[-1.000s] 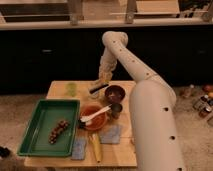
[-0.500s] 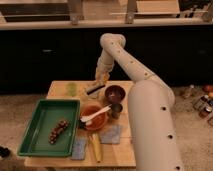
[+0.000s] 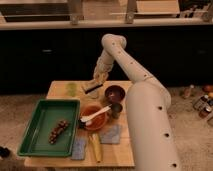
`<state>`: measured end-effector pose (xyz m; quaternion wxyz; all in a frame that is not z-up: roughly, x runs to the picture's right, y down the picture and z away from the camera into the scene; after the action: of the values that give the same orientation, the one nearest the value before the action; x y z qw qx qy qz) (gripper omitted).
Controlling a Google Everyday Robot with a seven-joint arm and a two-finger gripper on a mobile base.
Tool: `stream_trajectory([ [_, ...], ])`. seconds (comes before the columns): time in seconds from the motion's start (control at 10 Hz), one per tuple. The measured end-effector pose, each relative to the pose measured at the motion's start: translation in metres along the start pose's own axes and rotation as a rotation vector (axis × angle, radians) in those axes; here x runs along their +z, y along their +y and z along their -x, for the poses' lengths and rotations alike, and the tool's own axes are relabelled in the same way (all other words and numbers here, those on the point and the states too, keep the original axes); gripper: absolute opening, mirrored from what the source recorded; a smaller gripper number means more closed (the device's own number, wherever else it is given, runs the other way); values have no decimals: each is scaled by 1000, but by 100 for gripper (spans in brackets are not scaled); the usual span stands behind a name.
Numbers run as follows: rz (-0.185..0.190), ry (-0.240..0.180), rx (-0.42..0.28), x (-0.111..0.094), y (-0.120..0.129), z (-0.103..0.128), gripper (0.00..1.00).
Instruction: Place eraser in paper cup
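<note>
The hand (image 3: 96,81) holds the eraser (image 3: 91,88) clamped, long axis near level, directly above the paper cup (image 3: 93,95).

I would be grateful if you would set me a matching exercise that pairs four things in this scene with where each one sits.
Things:
1. green rectangular plastic tray
2. white plastic spoon
3. translucent pale green cup
4. robot's pincer

Places:
A. resting in the round orange bowl
B. over the far side of the wooden table, just left of the dark round bowl
C. standing near the table's far left corner
D. on the table's near left part

Pairs: 1-D, 2-A, 3-C, 4-B.
</note>
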<state>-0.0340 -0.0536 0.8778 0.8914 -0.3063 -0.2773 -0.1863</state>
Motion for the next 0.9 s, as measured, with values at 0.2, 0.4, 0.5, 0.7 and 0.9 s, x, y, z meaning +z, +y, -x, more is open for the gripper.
stream_trajectory([
  [0.2, 13, -25, -5, 5, -4, 2, 1],
  [0.4, 22, -37, -3, 6, -6, -1, 2],
  [0.5, 25, -34, 4, 5, -6, -4, 8],
  [0.7, 29, -31, 26, 4, -5, -11, 29],
  [0.9, 30, -37, 39, 3, -5, -15, 46],
])
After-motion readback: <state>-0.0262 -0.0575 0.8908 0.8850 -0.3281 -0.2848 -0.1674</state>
